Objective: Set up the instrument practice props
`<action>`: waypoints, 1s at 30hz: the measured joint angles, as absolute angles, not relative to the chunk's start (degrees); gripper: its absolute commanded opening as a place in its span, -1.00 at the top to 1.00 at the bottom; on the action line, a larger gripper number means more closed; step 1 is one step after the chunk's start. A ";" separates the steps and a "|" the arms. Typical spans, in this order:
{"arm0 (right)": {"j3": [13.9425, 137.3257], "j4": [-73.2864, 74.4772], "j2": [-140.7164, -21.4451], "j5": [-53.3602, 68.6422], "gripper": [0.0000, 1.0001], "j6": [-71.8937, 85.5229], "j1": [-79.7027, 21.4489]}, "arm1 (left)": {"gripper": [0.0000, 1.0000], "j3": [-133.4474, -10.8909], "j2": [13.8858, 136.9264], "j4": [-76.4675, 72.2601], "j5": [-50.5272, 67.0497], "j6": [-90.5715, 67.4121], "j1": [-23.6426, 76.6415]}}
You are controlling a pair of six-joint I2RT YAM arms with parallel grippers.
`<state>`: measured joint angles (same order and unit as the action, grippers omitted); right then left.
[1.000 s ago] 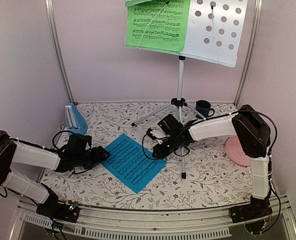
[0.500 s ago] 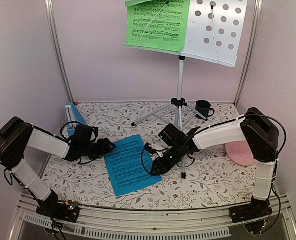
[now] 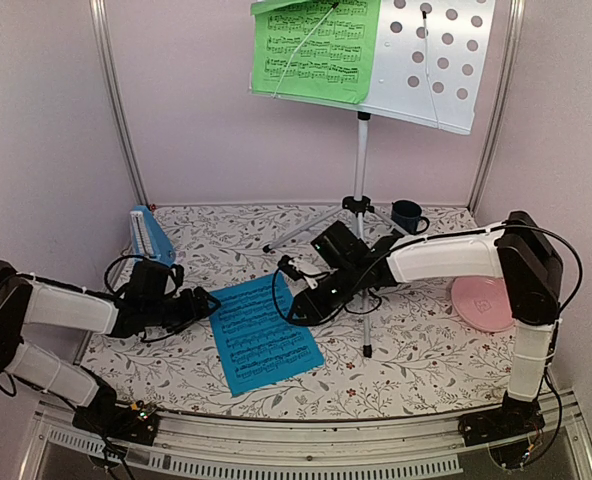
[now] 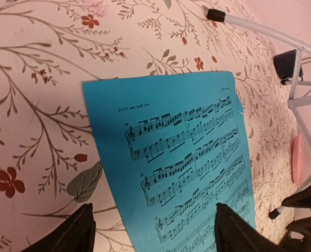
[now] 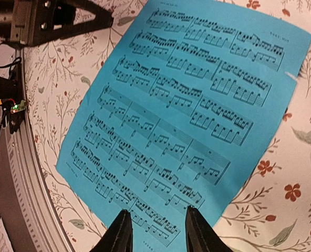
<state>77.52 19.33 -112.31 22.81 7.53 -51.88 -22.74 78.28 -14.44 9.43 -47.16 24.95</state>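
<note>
Changed since half a second earlier: the left arm has been lowered and drawn back toward the left wall, and the right gripper (image 3: 296, 305) has been raised over the blue sheet's right side. The sheet itself has barely shifted.

1. Blue sheet (image 3: 261, 335) (image 4: 182, 157) (image 5: 182, 115). Laid flat on the flowered table (image 3: 416, 350), near the front centre, printed side up, turned at a slant.
2. Left gripper (image 3: 208, 302) (image 4: 155, 233). Held low at the sheet's left edge; fingers spread wide, nothing between them.
3. Right gripper (image 5: 156, 233). Placed over the sheet's opposite edge; fingers parted by a narrow gap, with nothing seen between them. Whether the tips touch the paper cannot be told.
4. Plate (image 3: 481, 303). Pink, set flat at the right side, well apart from the sheet.
5. Metronome (image 3: 148, 238). Blue pyramid, stood upright at the left rear, near the wall.
6. Music stand (image 3: 359, 170). Silver tripod planted behind the sheet, one leg reaching forward under the right arm.
7. Mug (image 3: 407, 216). Dark blue, set just beside the tripod at the rear right.
8. Desk (image 3: 436, 70). Perforated, tilted, carried at the top of the stand.
9. Green sheet (image 3: 316, 50). Propped on the desk's left half.
</note>
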 measured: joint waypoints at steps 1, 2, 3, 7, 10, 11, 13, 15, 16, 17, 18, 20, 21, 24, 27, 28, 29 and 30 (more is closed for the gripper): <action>78.61 19.20 -112.81 22.31 0.29 7.27 -51.77 | -0.58 -22.24 77.76 -14.09 9.56 -47.81 24.95; 79.57 18.96 -113.49 21.39 0.31 6.96 -51.66 | -0.58 -21.69 77.43 -13.82 9.63 -48.42 24.95; 80.44 18.87 -114.30 20.51 0.33 6.63 -51.42 | -0.57 -21.34 77.36 -13.34 9.65 -49.19 24.95; 83.09 18.98 -118.89 15.88 0.40 5.37 -50.30 | -0.56 -21.52 78.19 -13.39 9.63 -50.41 24.93; 83.72 19.55 -121.93 13.65 0.44 4.64 -49.76 | -0.52 -23.18 80.99 -14.85 10.13 -51.13 24.88; 83.85 19.73 -122.63 13.23 0.45 4.38 -49.69 | -0.52 -23.66 82.00 -15.59 10.39 -51.40 24.88; 84.62 19.68 -123.35 12.75 0.46 3.73 -49.50 | -0.52 -24.77 84.01 -16.88 11.11 -51.96 24.88; 85.27 19.62 -123.72 12.32 0.46 3.11 -49.50 | -0.51 -26.37 86.37 -18.11 11.92 -52.38 24.88; 85.43 19.64 -123.96 12.14 0.46 2.72 -49.58 | -0.51 -26.96 87.39 -18.83 12.36 -52.60 24.88; 85.47 19.57 -124.27 12.10 0.46 2.35 -49.67 | -0.51 -27.35 88.27 -19.73 12.86 -52.84 24.88; 85.62 19.49 -124.33 12.05 0.46 2.09 -49.80 | -0.50 -27.57 88.95 -20.60 13.28 -53.08 24.88; 85.86 19.29 -124.62 12.10 0.46 1.67 -49.98 | -0.50 -27.92 90.54 -22.98 14.57 -53.58 24.88; 85.93 19.09 -124.75 12.12 0.46 1.50 -50.04 | -0.50 -27.99 91.20 -24.14 15.18 -53.76 24.88; 86.04 18.50 -124.97 12.16 0.47 1.23 -50.17 | -0.50 -27.97 93.62 -29.15 17.87 -54.81 25.12; 86.04 18.22 -125.01 12.21 0.46 1.17 -50.22 | -0.55 -27.81 95.59 -33.47 20.16 -55.70 25.54; 86.04 18.22 -125.01 12.21 0.47 1.17 -50.22 | -0.59 -27.79 96.23 -35.00 20.84 -56.03 25.74; 86.04 18.17 -125.03 12.21 0.47 1.15 -50.22 | -0.69 -27.70 96.66 -36.29 21.37 -56.27 25.87; 86.04 18.09 -125.08 12.27 0.47 1.06 -50.24 | -0.76 -27.22 97.19 -39.00 22.04 -57.04 25.98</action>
<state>86.04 18.09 -125.08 12.27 1.06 -50.24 -27.22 97.19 -39.00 22.04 -57.04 25.98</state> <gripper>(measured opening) 0.267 0.790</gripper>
